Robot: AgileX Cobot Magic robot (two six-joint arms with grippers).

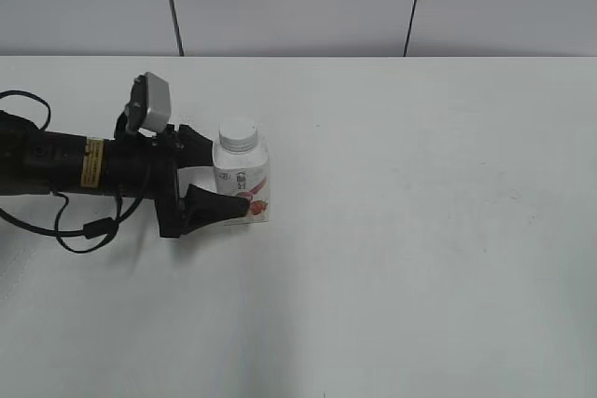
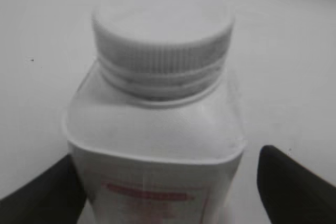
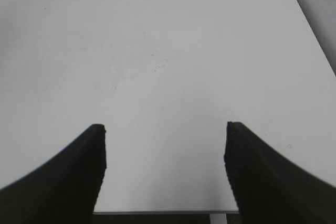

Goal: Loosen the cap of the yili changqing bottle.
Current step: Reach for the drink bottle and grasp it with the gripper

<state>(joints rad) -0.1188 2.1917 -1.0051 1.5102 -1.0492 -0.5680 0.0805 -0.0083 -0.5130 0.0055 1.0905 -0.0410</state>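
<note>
The bottle (image 1: 242, 181) stands upright on the counter (image 1: 420, 230), left of the counter's middle. The cap (image 1: 238, 133) sits on top of the bottle's neck. The left tool (image 1: 211, 178) reaches in from the bottle's left, level with its body, one finger (image 1: 213, 206) in front of the bottle and the other behind it. Right of the bottle lies open counter. Behind the bottle, past the counter's far edge, stands a wall (image 1: 298, 2). The right tool (image 3: 165, 171) hangs over bare counter, its fingers spread.

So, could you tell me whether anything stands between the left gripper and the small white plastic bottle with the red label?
Nothing visible does. The left gripper already straddles the white plastic bottle, one black finger on each side, ribbed white cap untouched.
</note>
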